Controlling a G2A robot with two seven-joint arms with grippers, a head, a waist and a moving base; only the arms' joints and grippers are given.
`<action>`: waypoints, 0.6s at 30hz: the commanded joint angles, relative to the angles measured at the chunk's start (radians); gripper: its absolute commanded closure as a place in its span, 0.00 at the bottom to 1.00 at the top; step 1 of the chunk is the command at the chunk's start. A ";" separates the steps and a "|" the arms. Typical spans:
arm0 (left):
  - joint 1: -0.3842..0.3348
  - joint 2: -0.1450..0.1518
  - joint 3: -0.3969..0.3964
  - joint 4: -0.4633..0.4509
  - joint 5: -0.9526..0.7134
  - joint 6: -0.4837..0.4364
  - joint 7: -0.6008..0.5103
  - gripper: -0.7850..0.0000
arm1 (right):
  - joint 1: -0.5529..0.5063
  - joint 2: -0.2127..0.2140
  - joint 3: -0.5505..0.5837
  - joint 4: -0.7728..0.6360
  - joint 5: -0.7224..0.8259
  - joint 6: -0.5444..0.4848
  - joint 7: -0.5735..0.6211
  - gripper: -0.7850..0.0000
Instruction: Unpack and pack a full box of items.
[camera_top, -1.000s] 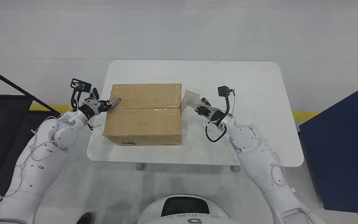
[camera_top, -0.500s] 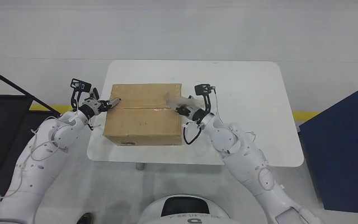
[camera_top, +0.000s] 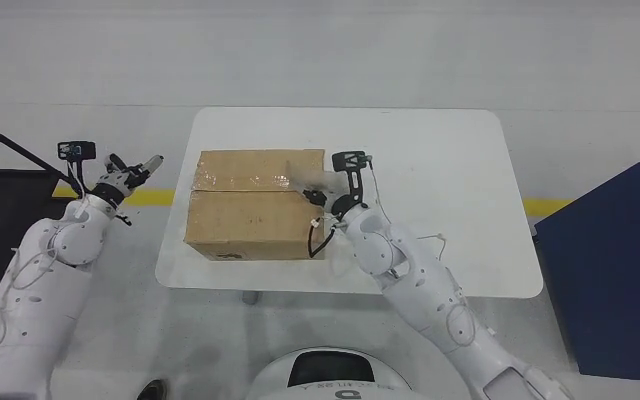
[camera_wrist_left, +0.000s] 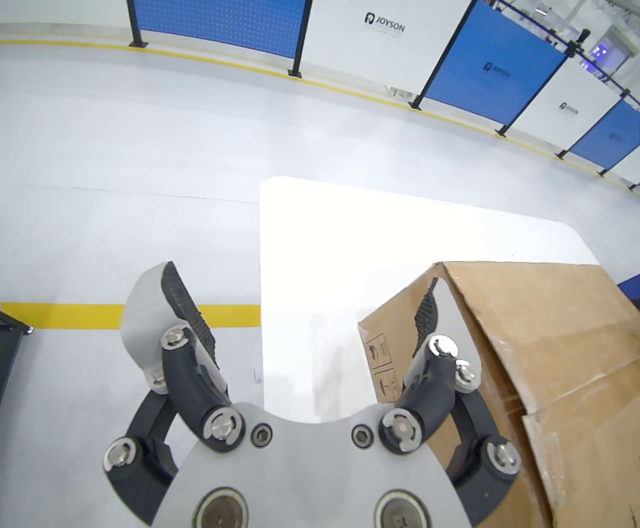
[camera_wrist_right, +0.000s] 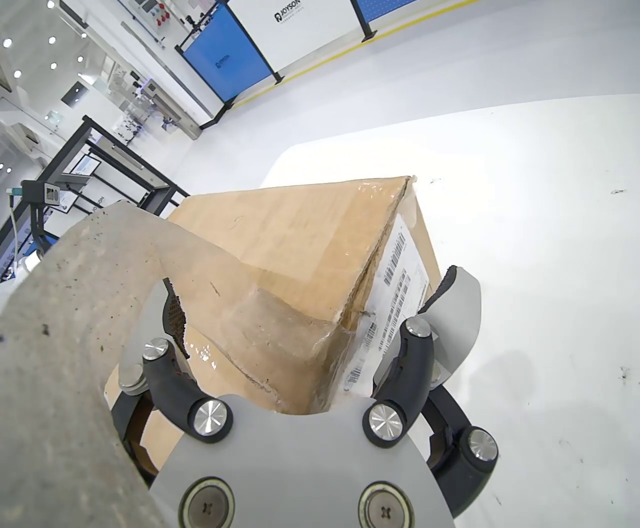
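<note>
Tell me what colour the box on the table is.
Plain brown cardboard: the box shows best in the top view.

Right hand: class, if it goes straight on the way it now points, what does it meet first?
The cardboard box: its taped top edge lies apparently just ahead of the open right hand, between its fingers; depth is unclear.

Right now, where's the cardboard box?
Top view: the cardboard box sits on the white table's left half, with jaws of the right gripper at its right end.
</note>
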 joint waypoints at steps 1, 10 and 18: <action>-0.004 -0.001 0.014 0.013 0.039 0.000 -0.021 0.00 | -0.001 -0.001 -0.005 -0.003 -0.019 0.019 0.008 0.00; -0.033 -0.034 0.151 0.011 0.166 0.029 -0.014 0.00 | -0.002 -0.016 -0.045 -0.012 -0.130 0.139 -0.023 0.00; -0.033 -0.049 0.192 -0.022 0.214 0.028 -0.002 0.00 | -0.023 -0.029 -0.067 -0.044 -0.202 0.234 -0.066 0.00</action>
